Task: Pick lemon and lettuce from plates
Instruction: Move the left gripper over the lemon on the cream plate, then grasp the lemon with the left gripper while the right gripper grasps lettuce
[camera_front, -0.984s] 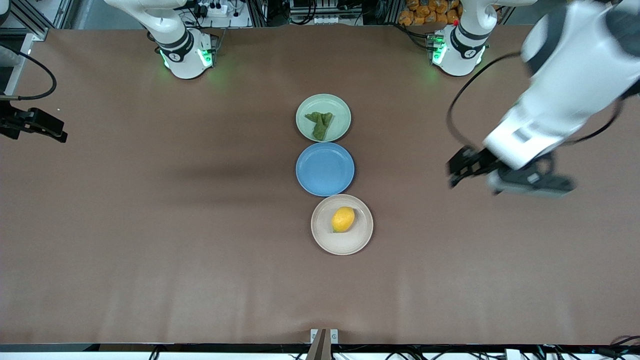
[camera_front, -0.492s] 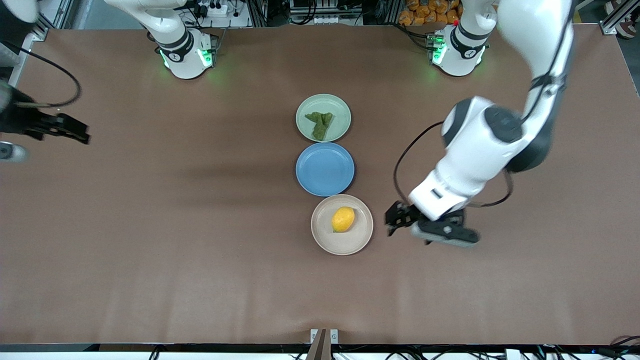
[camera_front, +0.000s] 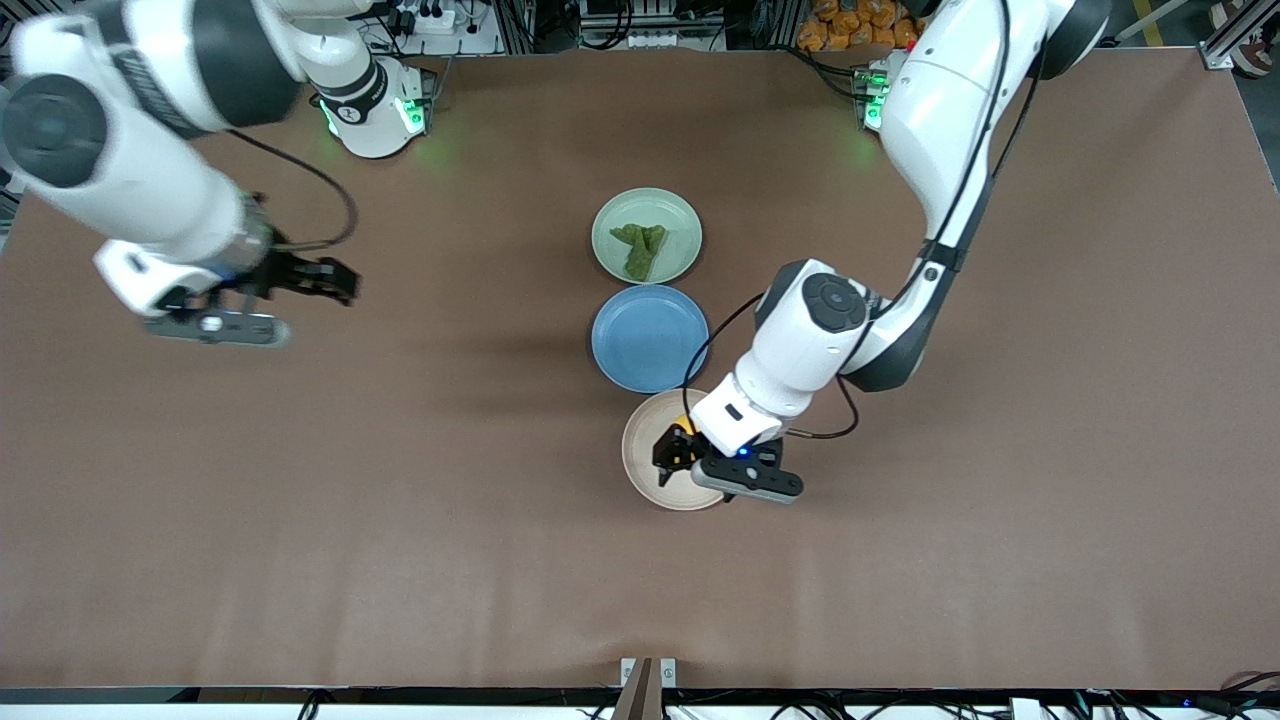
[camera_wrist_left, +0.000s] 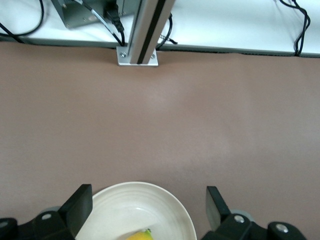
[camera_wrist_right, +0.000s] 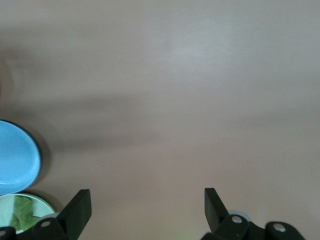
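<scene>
seen across the brown table (camera_front: 400, 520): three plates lined up in a row at mid-table, mint green plate (camera_front: 680, 215) closest to the robot bases, blue plate (camera_front: 650, 338) in the middle, beige plate (camera_front: 645, 470) nearest the front camera. lay on the mint green plate, well apart from both tools: the lettuce (camera_front: 640, 248), dark green and wrinkled. sat on the beige plate, mostly hidden under the left tool (camera_front: 672, 452) in the front view: the lemon (camera_front: 686, 423), only a sliver of yellow showing. hovered well above the beige plate with its fingers (camera_wrist_left: 77, 205) spread wide and holding nothing: that left tool, lemon tip (camera_wrist_left: 139, 235) just visible between them in the left wrist view. hung over bare table toward the right arm's end, away from the plates: the right tool (camera_front: 325, 280), fingers (camera_wrist_right: 75, 207) likewise wide apart and empty, blue plate edge (camera_wrist_right: 17, 160) and lettuce (camera_wrist_right: 17, 210) caught in its wrist view.
</scene>
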